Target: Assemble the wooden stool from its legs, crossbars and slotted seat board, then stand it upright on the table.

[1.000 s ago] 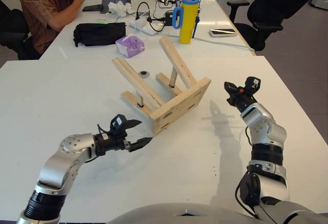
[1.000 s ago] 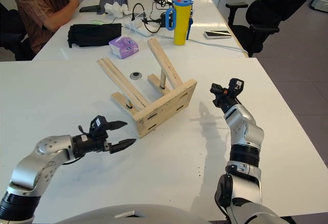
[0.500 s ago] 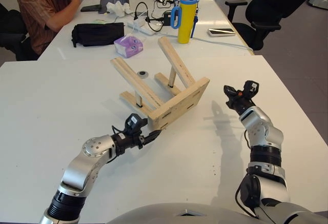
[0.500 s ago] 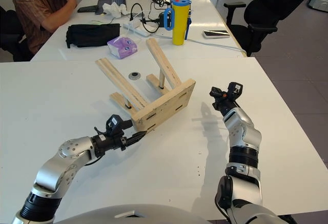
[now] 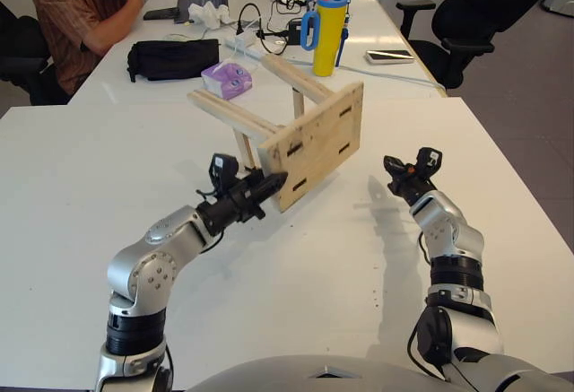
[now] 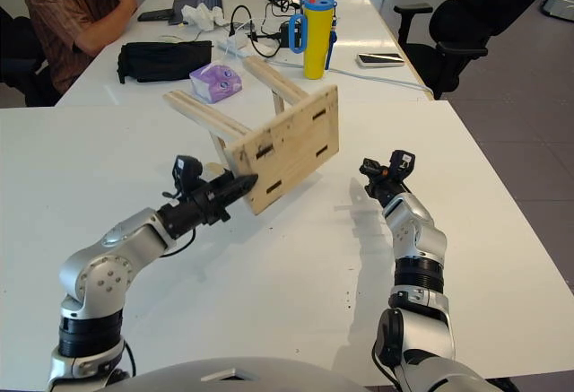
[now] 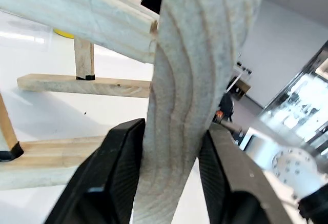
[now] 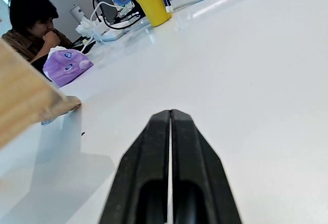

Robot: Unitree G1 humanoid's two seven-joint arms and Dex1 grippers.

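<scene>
Stool [image 5: 318, 141] tipped up by left claw [image 5: 273, 179] (legs pointing away)

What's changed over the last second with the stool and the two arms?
The left end effector swung in to the seat board's near corner, shut on its edge and tipped the stool up: the board stands steeper, the legs lie more level. The right end effector stayed shut and empty, right of the stool.
</scene>
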